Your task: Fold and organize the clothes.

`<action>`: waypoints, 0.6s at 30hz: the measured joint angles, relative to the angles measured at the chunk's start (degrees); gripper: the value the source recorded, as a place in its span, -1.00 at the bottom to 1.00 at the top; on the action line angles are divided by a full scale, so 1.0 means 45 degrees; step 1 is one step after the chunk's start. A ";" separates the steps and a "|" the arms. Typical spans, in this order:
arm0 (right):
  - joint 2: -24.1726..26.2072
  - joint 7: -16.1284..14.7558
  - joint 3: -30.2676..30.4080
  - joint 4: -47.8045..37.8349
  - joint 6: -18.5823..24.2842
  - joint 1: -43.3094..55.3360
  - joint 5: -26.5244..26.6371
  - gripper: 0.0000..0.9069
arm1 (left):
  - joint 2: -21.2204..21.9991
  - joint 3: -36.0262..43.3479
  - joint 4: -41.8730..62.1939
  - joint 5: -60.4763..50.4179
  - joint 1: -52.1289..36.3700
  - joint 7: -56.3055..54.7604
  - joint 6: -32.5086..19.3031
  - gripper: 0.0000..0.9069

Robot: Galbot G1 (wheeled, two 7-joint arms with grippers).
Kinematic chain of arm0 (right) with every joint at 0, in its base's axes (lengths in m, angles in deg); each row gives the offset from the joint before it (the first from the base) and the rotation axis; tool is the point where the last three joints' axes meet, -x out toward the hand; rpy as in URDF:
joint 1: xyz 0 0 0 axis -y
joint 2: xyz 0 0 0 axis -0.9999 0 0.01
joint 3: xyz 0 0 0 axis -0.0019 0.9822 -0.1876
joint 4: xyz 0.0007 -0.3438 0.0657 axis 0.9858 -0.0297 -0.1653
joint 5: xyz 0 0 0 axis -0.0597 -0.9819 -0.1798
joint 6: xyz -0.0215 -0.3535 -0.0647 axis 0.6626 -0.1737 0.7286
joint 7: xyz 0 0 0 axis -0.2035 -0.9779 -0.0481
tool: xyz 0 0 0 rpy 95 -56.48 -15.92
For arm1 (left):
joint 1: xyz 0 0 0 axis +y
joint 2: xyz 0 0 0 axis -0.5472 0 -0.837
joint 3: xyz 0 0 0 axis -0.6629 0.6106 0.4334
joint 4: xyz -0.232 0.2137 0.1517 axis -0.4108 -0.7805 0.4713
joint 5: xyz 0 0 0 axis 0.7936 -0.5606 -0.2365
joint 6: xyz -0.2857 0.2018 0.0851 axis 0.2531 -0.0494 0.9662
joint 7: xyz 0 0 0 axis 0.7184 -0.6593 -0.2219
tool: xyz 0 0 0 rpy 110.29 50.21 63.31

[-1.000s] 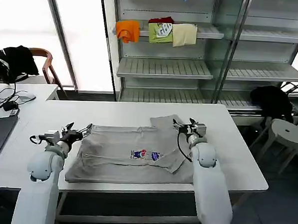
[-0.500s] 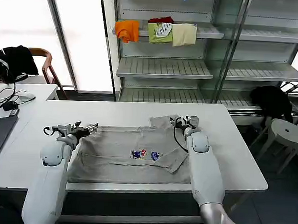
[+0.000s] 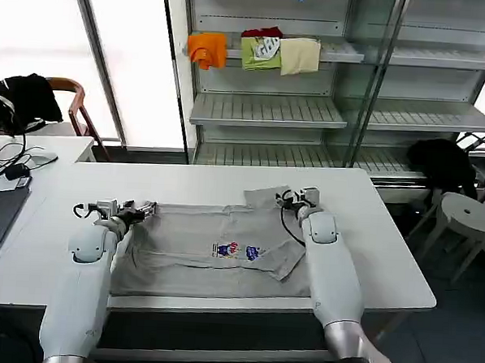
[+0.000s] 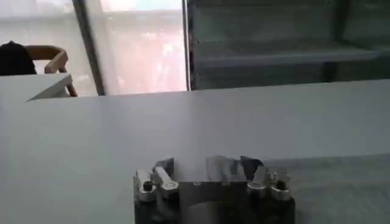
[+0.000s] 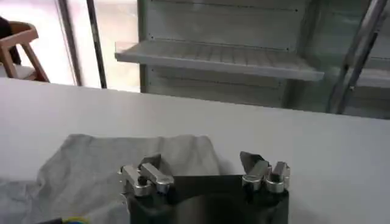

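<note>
The soft light grey short-sleeved T-shirt (image 3: 214,249) lies flat between my spread-fingered left gripper (image 3: 146,208) and right gripper (image 3: 288,197), both parted, the left at its hem corner and the right at its sleeve.

Nothing here can actually be read. The grey T-shirt (image 3: 214,249) spread on the table (image 3: 386,238) carries a small red, white and blue print (image 3: 238,251) on its chest, but from the head view it comes across as blotches of colour, with no letters or numbers I can make out. Up on the shelf (image 3: 347,53) behind, the folded green garment (image 3: 261,52) has a pale marking on its front, perhaps lettering or a figure, too small and creased to tell. No brand marks, stickers or numbers can be read on the robot's arms or on the shelving.
</note>
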 measured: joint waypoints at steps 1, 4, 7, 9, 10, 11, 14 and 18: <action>-0.0003 -0.0024 -0.0001 0.0000 -0.0028 -0.0017 -0.0012 -1.00 | -0.0001 -0.0001 0.0001 -0.0009 0.0023 0.0028 -0.0010 -0.80; -0.0004 -0.0098 -0.0002 0.0028 -0.0100 -0.0071 -0.0015 -1.00 | 0.0005 -0.0007 -0.0020 -0.0027 0.0097 0.0108 -0.0032 -0.98; -0.0003 -0.0146 0.0034 0.0103 -0.0155 -0.0138 0.0028 -1.00 | 0.0006 -0.0008 -0.0072 -0.0045 0.0175 0.0204 -0.0081 -0.98; -0.0002 -0.0156 0.0040 0.0168 -0.0163 -0.0183 0.0096 -1.00 | 0.0005 -0.0008 -0.0134 -0.0051 0.0234 0.0282 -0.0093 -0.98; -0.0001 -0.0156 0.0041 0.0201 -0.0164 -0.0204 0.0130 -1.00 | 0.0003 -0.0008 -0.0162 -0.0062 0.0256 0.0320 -0.0097 -0.98; 0.0000 -0.0156 0.0047 0.0240 -0.0160 -0.0235 0.0167 -1.00 | 0.0003 -0.0005 -0.0196 -0.0068 0.0280 0.0360 -0.0106 -0.98; 0.0002 -0.0151 0.0111 0.0376 -0.0110 -0.0332 0.0309 -1.00 | 0.0008 0.0003 -0.0254 -0.0105 0.0353 0.0426 -0.0178 -1.00; 0.0004 -0.0071 0.0261 0.0699 0.0000 -0.0529 0.0571 -1.00 | 0.0009 -0.0016 -0.0329 -0.0069 0.0462 0.0467 -0.0389 -1.00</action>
